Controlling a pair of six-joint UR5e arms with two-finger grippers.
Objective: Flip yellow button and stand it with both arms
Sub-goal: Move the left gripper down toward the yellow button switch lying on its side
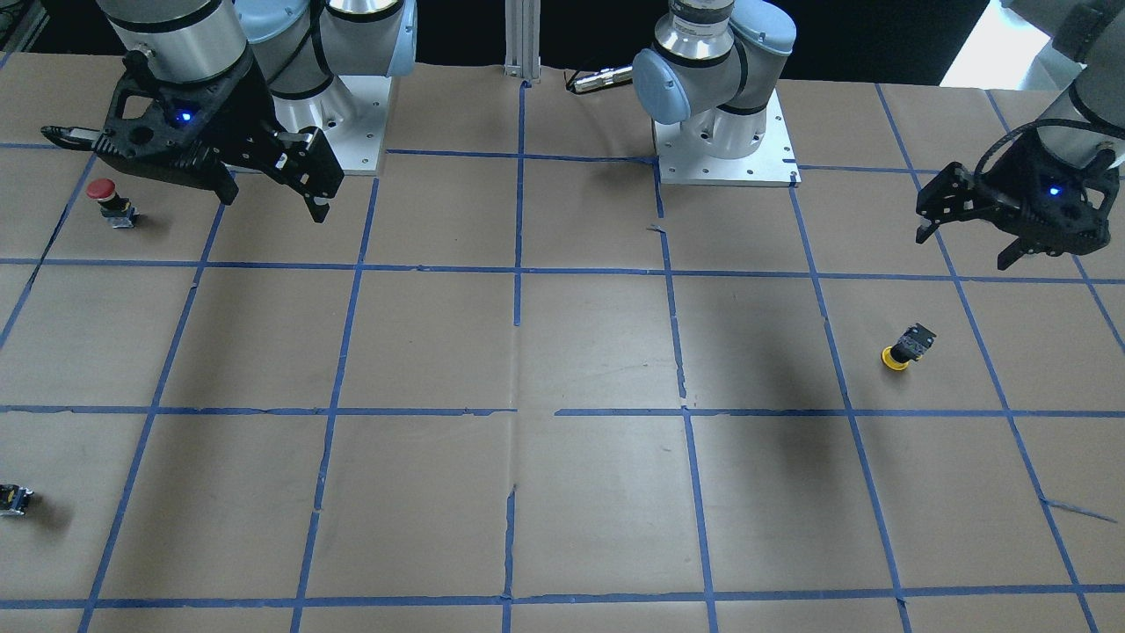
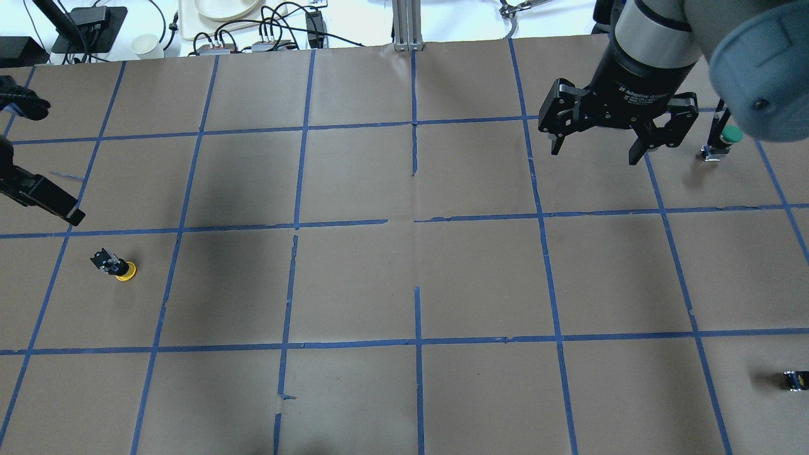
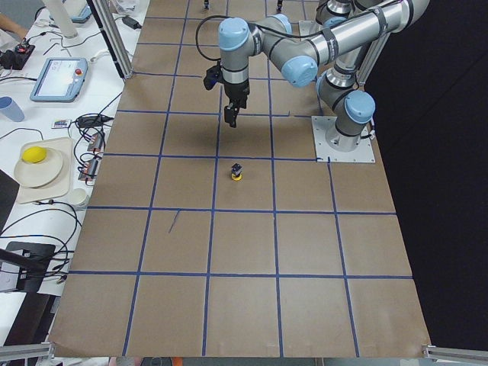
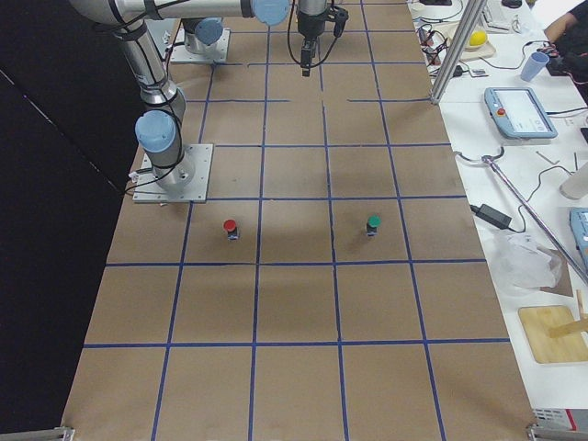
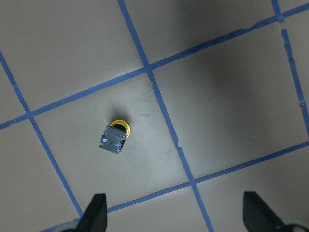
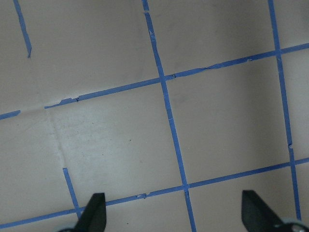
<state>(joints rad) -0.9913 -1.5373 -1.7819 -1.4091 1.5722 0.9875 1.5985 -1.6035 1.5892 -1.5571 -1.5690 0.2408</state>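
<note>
The left arm's black two-finger claw (image 5: 176, 218) hangs wide open, gripping nothing. Beneath it, ahead of its fingertips and clear of them, the small yellow-capped push-button (image 5: 115, 137) rests on the brown paper-covered counter (image 5: 231, 72) cap down, grey contact block uppermost, its long axis roughly upright. This wrist view shows the block's end face; the left-end view shows the stance in profile. Farther off, the right arm's black claw (image 2: 594, 156) hovers equally spread and empty.

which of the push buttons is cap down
The yellow button: cap on the table, contact block on top. The red button and green button stand cap up.
</note>
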